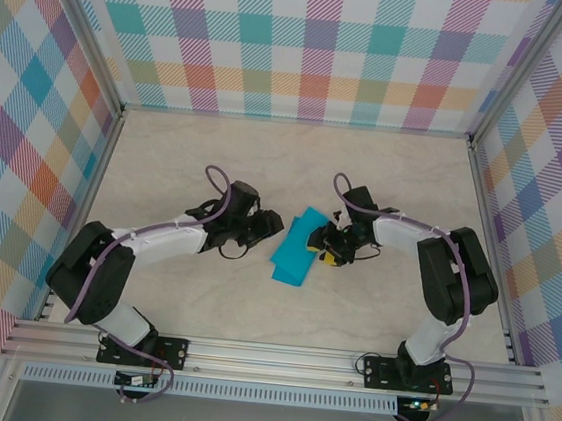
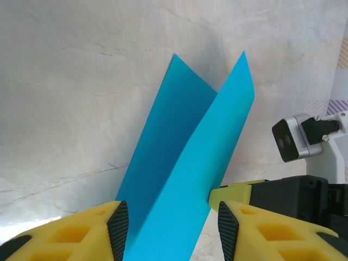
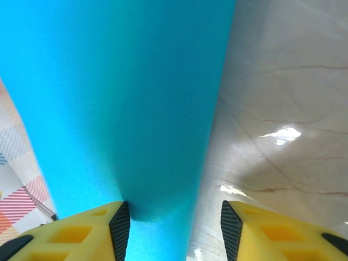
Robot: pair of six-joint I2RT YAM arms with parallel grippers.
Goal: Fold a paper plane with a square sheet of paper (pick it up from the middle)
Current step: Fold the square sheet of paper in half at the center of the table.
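The square sheet of paper is teal-blue, the tabletop is beige marble, and the walls have a pastel plaid.

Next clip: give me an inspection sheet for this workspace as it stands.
Surface: pale marbled table.
Job's things: teal paper, folded lengthwise into a V, mid-table between the two arms.
Clutter: nothing seen.
Grippers: left gripper open, nothing between its fingers; right gripper open, paper against one finger.
Cables: purple cable looping along each arm, off the paper.
Surroundings: plaid walls, metal frame.
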